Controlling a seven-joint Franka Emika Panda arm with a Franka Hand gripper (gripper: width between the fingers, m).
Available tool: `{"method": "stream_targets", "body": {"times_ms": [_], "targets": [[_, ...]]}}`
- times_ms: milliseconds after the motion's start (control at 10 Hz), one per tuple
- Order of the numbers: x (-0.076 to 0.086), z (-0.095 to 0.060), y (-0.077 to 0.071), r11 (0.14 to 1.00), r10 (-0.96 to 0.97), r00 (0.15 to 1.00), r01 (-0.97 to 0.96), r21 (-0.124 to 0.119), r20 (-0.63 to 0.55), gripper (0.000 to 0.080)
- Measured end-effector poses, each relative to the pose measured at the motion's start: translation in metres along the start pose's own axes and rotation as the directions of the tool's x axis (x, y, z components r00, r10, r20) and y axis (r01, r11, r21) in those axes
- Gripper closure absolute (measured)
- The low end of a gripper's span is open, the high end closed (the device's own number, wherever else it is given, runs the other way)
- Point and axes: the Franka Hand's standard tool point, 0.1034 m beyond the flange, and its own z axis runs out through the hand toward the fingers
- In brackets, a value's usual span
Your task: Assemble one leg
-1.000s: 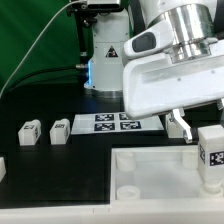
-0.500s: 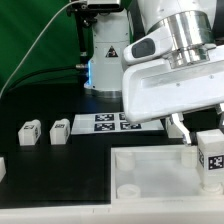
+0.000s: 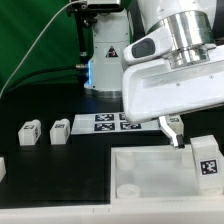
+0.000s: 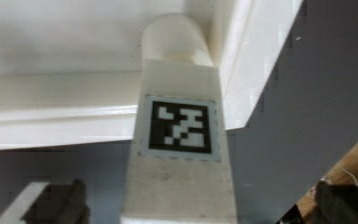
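Note:
A leg, a small white block with a black-and-white tag, leans to the left at the large white panel's corner on the exterior view's right. My gripper is just above it, with one finger showing to its left and the other hidden. In the wrist view the leg runs between the two dark fingers with a gap on each side, so my gripper is open around it. The leg's far end meets the round socket in the panel's corner.
Two more legs lie on the black table at the exterior view's left, and part of another shows at the edge. The marker board lies behind the panel. The arm's base stands at the back.
The visible finger has moved a little to the exterior view's left, away from the leg. The leg now sits slightly lower at the panel corner.

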Motion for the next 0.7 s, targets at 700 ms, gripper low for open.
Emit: {"method": "stream_targets", "body": {"times_ms": [700], "targets": [[-0.0024, 0.0019, -0.0004, 1.0, 0.011, 0.999, -0.011, 0.0, 0.034, 0.0151]]}}
